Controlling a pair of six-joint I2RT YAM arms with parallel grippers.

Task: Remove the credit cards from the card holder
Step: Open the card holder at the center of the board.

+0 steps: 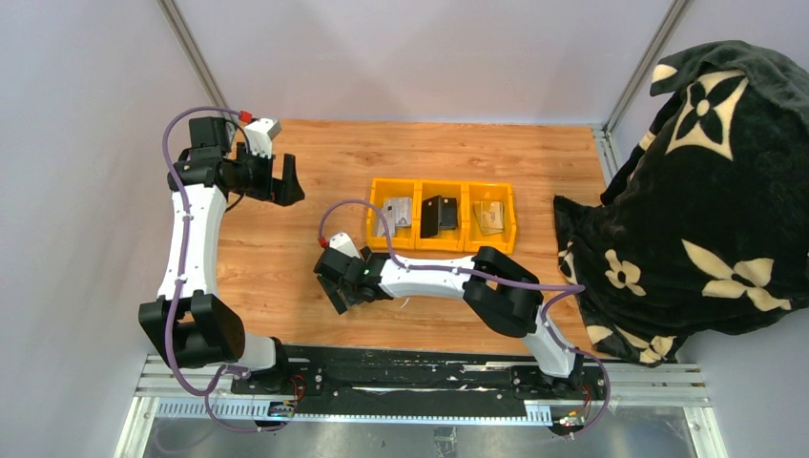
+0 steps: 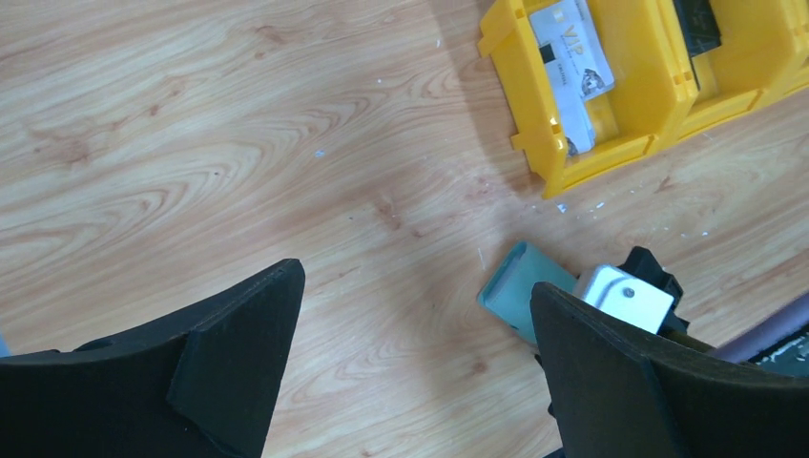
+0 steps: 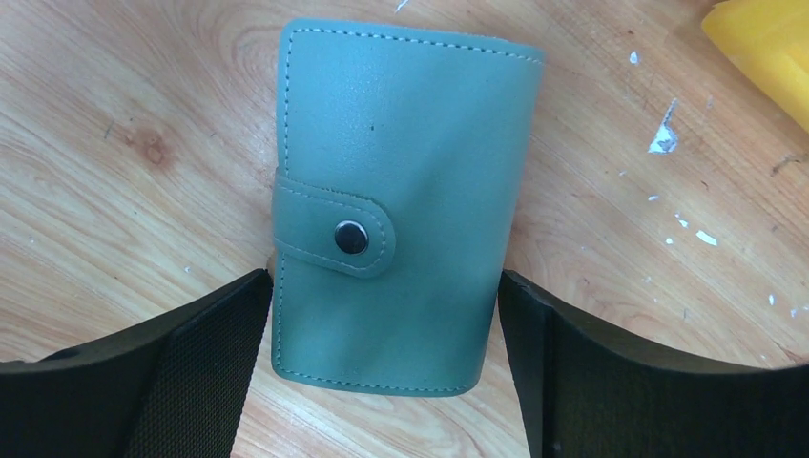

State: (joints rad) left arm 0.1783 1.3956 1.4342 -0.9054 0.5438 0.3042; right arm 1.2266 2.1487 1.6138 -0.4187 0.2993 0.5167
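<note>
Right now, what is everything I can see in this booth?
Light wooden table: one, brown, under everything.
Flat leather card holder with snap tab: one, teal, shut, flat on the table.
Yellow plastic three-compartment bin: one, yellow, mid-table.
Thin rectangular credit cards: at least three, silver-grey, black, tan, inside the bin.
Black plush blanket with cream flowers: one, right of the table.
Left gripper: one, black, open, over bare wood.
Right gripper: one, black, straddling the card holder; grip unclear.
</note>
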